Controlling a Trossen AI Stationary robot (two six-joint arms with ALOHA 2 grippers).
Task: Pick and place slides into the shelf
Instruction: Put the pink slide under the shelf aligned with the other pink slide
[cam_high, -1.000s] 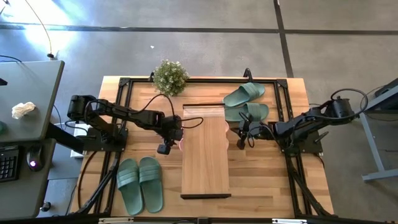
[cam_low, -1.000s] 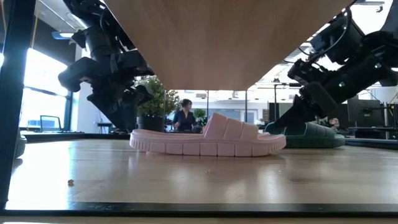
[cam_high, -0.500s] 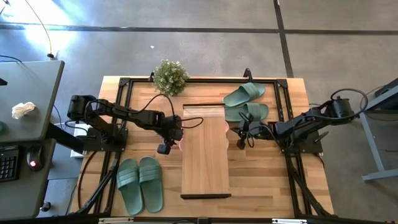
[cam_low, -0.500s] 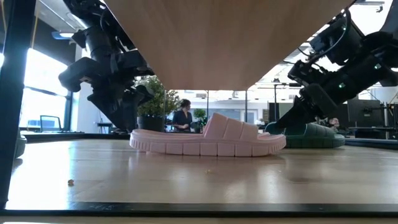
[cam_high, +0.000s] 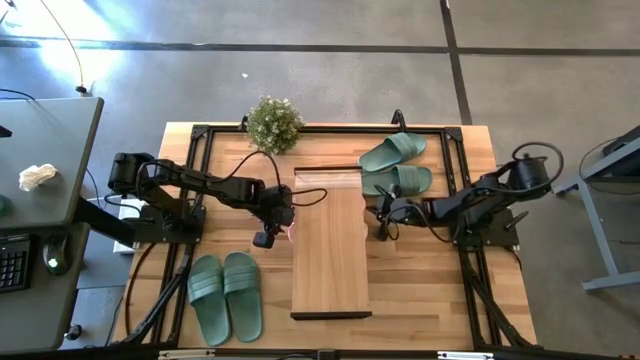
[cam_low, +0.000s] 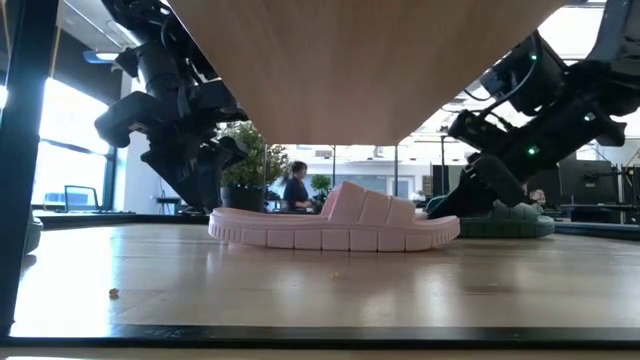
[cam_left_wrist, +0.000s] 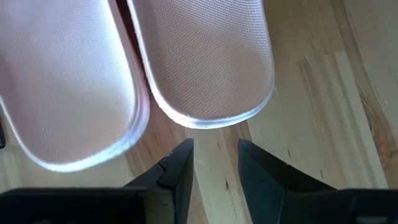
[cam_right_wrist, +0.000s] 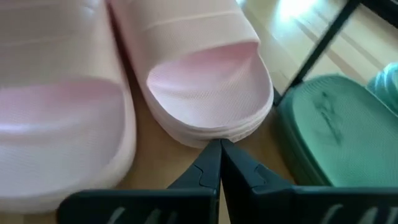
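Note:
The shelf (cam_high: 330, 250) stands mid-table. Under its top plank (cam_low: 360, 60) a pale pink pair of slides lies side by side, soles flat; the low view shows one (cam_low: 340, 225). My left gripper (cam_left_wrist: 214, 158) stands open at the shelf's left side (cam_high: 283, 226), its fingertips just short of one pink slide's heel (cam_left_wrist: 205, 118). My right gripper (cam_right_wrist: 219, 149) is shut at the shelf's right side (cam_high: 375, 217), tips at the toe end of a pink slide (cam_right_wrist: 205, 81). Green slide pairs lie at the near left (cam_high: 225, 297) and far right (cam_high: 395, 165). My right gripper's shut fingertips come slanting down from the table's right at the toe rim of the pink slide's sole (cam_right_wrist: 214, 135). I cannot tell whether they touch it. The slide lies flat under the shelf's top.
A potted plant (cam_high: 273, 123) stands at the far edge, left of the shelf. Black frame rails (cam_high: 200, 180) run along the table's sides. One green slide (cam_right_wrist: 336, 130) lies close beside my right gripper. A person (cam_low: 295, 188) is in the room behind.
My right arm has leaned forward and lower toward the shelf, and its shut gripper has tipped a little at the pink slide's toe end. The slide has stayed where it was.

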